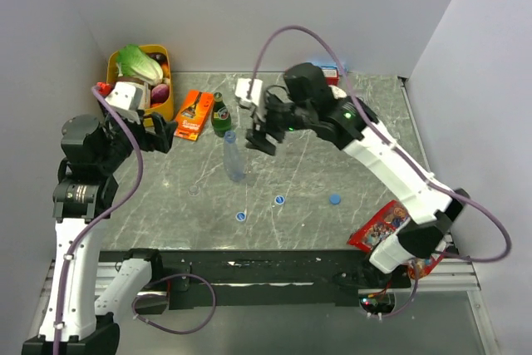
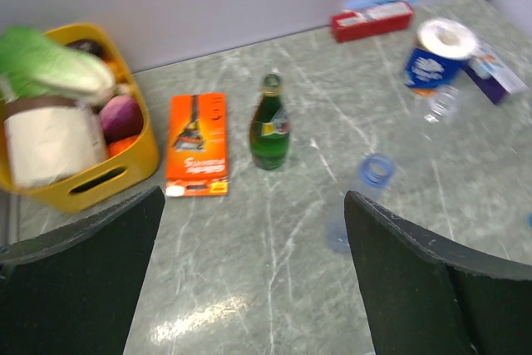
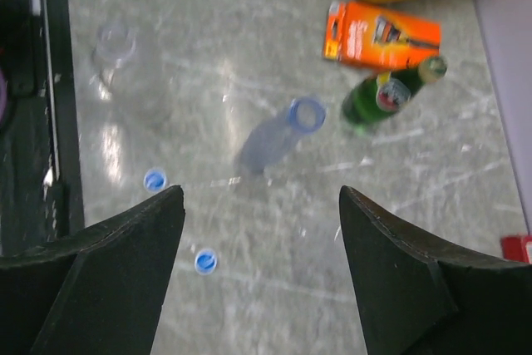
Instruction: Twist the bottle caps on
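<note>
Right gripper [image 1: 264, 140], jaws wide and empty, hovers beside an upright bottle [image 1: 234, 157] mid-table; three caps [image 1: 280, 200] lie loose nearer the arms. Reaching appears under way; next, a steady grasp on the bottle.

- Grey-green marbled tabletop [image 1: 324, 168], veined white and scratched all over.
- Plain pale back wall [image 1: 249, 6], meeting the far edge of the tabletop.
- Left wall [image 1: 37, 47] and right wall [image 1: 486, 81], equally pale and bare, closing in both sides.
- Black rail [image 1: 274, 262] along the near edge.
- Soft, even light overhead; whitish glare [image 2: 187, 326] smeared across the stone pattern.
</note>
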Controlling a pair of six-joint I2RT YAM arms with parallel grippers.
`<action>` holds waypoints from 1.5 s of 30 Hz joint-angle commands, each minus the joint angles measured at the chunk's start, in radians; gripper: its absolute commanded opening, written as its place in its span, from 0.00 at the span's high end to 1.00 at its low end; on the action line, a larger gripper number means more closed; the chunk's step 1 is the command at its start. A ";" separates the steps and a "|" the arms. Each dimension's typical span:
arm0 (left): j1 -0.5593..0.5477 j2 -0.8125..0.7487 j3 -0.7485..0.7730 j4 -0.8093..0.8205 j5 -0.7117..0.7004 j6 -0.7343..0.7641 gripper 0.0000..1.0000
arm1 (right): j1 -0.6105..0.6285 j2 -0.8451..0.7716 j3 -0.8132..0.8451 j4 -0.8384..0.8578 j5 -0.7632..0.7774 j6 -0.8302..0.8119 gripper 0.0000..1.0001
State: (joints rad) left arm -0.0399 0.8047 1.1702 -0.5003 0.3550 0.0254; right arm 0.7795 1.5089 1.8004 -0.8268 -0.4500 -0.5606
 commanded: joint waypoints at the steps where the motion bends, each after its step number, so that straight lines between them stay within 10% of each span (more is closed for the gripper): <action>1: 0.038 -0.016 0.000 0.077 -0.125 -0.126 0.04 | 0.038 0.100 0.135 0.101 0.086 0.099 0.19; 34: 0.103 -0.065 -0.086 0.105 -0.074 -0.176 0.04 | 0.049 0.453 0.235 0.133 0.221 0.179 0.25; 45: 0.107 -0.039 -0.122 0.137 -0.008 -0.160 0.04 | 0.049 0.442 0.217 0.124 0.225 0.153 0.55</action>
State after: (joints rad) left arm 0.0628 0.7563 1.0607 -0.4213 0.2859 -0.1287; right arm 0.8223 1.9835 1.9862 -0.7250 -0.2260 -0.3939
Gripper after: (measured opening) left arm 0.961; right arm 0.495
